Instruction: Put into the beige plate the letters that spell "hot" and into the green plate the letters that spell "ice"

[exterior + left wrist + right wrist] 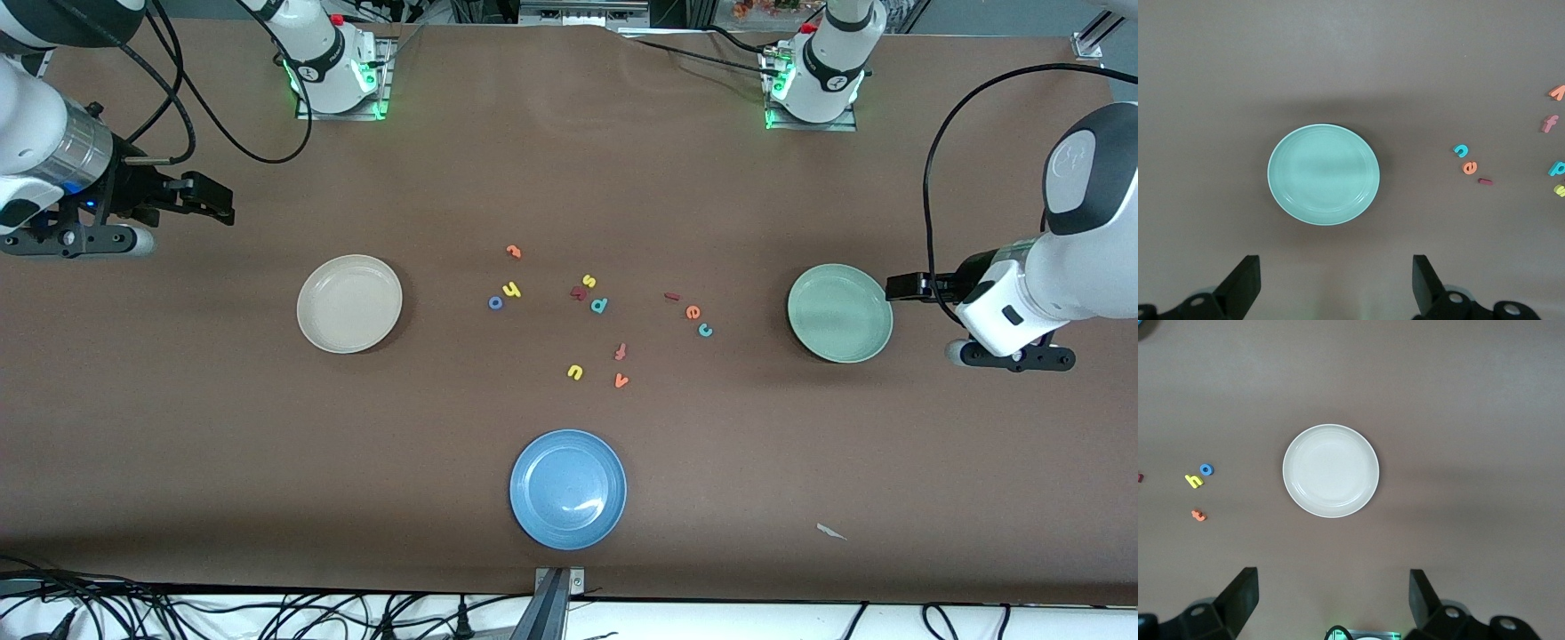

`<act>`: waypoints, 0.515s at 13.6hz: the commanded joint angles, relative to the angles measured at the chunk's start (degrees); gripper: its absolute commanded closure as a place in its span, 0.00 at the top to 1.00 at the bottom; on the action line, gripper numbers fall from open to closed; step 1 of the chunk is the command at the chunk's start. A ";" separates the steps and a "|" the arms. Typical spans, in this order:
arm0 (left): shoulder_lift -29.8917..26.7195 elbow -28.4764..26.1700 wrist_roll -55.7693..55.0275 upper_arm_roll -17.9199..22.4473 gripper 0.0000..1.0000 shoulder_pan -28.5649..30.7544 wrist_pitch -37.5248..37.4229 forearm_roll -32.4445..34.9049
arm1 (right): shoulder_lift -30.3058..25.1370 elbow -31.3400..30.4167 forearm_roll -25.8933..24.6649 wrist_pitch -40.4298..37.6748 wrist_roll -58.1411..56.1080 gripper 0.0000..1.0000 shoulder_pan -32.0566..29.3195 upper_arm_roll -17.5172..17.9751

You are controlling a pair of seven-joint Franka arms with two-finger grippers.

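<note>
The beige plate lies empty toward the right arm's end. The green plate lies empty toward the left arm's end. Between them on the table are the orange "t", yellow "h" and blue "o". Closer to the green plate are the dark red "i", orange "e" and teal "c". My right gripper hangs open over bare table. My left gripper is open and empty beside the green plate.
A blue plate sits nearer the front camera. Other loose letters lie mid-table: a yellow "s", a teal "p", a dark red letter, an "f", a yellow "u" and an orange "v". A paper scrap lies near the front edge.
</note>
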 commanded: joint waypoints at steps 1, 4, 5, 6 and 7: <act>-0.39 -0.63 0.30 -0.25 1.00 0.01 0.22 1.29 | -0.03 0.42 0.88 -1.59 0.52 1.00 0.12 0.18; -0.39 -0.63 0.30 -0.25 1.00 0.10 0.22 1.20 | -0.03 0.42 0.88 -1.59 -0.36 1.00 0.12 0.18; -0.39 -0.63 0.30 -0.25 1.00 0.01 0.22 1.20 | -0.03 0.33 0.88 -1.68 -0.36 1.00 0.12 0.18; -0.39 -0.63 0.30 -0.25 1.00 0.10 0.13 1.20 | -0.03 0.33 0.88 -1.77 -0.27 1.00 0.12 0.18; -0.39 -0.63 0.21 -0.25 1.00 0.01 0.13 1.20 | -0.12 0.33 0.88 -1.86 -0.27 1.00 0.12 0.18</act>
